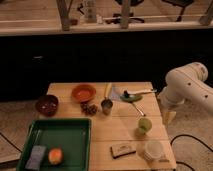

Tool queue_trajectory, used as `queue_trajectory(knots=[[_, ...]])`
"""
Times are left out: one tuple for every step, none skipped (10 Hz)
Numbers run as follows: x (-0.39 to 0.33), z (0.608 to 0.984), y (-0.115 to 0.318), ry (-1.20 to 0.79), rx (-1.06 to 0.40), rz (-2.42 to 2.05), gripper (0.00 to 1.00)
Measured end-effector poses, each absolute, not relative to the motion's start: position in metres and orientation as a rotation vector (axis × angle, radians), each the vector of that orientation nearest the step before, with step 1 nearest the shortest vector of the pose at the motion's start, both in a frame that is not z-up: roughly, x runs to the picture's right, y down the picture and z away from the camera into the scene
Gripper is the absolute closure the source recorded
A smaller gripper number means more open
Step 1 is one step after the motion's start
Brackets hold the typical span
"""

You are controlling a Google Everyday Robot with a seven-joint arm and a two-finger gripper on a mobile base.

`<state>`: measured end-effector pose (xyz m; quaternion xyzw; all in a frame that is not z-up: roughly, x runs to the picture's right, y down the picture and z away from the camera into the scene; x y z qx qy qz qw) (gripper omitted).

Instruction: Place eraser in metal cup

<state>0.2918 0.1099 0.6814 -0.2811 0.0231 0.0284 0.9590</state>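
Small flat dark eraser w/ pale face (122,149) lies flat at lower centre of frame, on wooden table (112,131), just left of white translucent tub (152,149). Dull grey metal cup (106,105) upright mid-table, well apart from eraser. White arm (187,85) at frame right, bent. Gripper (168,118) hangs pointing down beside table's right edge, jaws wide, nothing held.

I see a green tray (65,137) front-left on the wooden table (111,128), holding a blue-grey sponge (36,156) and an orange fruit (55,156); dark bowl (46,104); orange bowl (83,92); green cup (144,125); white tub (153,149).
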Motion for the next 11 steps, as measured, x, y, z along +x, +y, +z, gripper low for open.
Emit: queue_trajectory(knots=[[0.291, 0.680, 0.115, 0.052, -0.571, 0.049, 0.20], [0.290, 0.678, 0.123, 0.057, -0.573, 0.043, 0.20], [0.290, 0.674, 0.134, 0.063, -0.575, 0.036, 0.20], [0.290, 0.670, 0.145, 0.070, -0.577, 0.028, 0.20], [0.288, 0.668, 0.149, 0.070, -0.579, 0.016, 0.20], [0.283, 0.668, 0.152, 0.067, -0.582, 0.001, 0.20], [0.280, 0.666, 0.157, 0.065, -0.583, -0.008, 0.20], [0.277, 0.661, 0.168, 0.064, -0.586, -0.018, 0.20], [0.271, 0.659, 0.176, 0.059, -0.587, -0.032, 0.20], [0.267, 0.658, 0.179, 0.055, -0.588, -0.042, 0.20], [0.256, 0.657, 0.189, 0.042, -0.590, -0.066, 0.20]])
